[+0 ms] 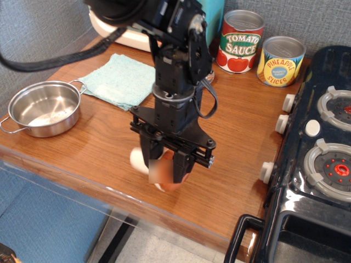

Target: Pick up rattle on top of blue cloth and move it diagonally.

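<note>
My gripper (165, 171) hangs over the front middle of the wooden table, near its front edge, and is shut on the rattle (143, 163). The rattle's cream-white stem sticks out to the left of the fingers, and its reddish-brown cap shows below them, partly blurred. The blue cloth (118, 80) lies flat at the back left of the table, well behind the gripper, with nothing on it. The arm hides the table behind the gripper.
A steel pot (43, 107) stands at the left edge. A tomato sauce can (240, 41) and a pineapple can (280, 61) stand at the back. A toy stove (323, 142) fills the right side. A toy microwave is behind the arm.
</note>
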Action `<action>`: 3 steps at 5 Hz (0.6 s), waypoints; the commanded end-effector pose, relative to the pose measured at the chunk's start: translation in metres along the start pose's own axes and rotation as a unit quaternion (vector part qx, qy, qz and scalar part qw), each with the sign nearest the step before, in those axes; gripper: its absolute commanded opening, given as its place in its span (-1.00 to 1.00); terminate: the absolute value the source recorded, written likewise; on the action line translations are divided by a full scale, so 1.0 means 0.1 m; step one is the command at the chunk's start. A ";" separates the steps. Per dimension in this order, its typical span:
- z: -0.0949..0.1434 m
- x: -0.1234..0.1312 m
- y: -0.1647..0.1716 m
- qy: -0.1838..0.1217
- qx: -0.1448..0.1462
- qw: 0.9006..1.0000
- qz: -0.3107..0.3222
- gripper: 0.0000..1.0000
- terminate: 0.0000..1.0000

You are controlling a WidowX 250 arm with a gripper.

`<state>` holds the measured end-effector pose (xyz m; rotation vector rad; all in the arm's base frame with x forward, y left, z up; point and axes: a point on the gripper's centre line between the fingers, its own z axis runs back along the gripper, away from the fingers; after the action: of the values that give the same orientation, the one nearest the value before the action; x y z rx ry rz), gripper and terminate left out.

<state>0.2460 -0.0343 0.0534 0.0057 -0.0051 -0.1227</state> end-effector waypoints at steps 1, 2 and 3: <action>0.34 -0.05 0.23 -0.032 0.003 0.996 0.079 1.00 -1.00; 0.41 -0.06 0.31 -0.035 0.000 0.995 0.096 1.00 -1.00; 0.41 -0.06 0.31 -0.035 0.000 0.995 0.096 1.00 -1.00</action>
<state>0.2435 -0.0104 0.0787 0.0044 -0.0111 0.0705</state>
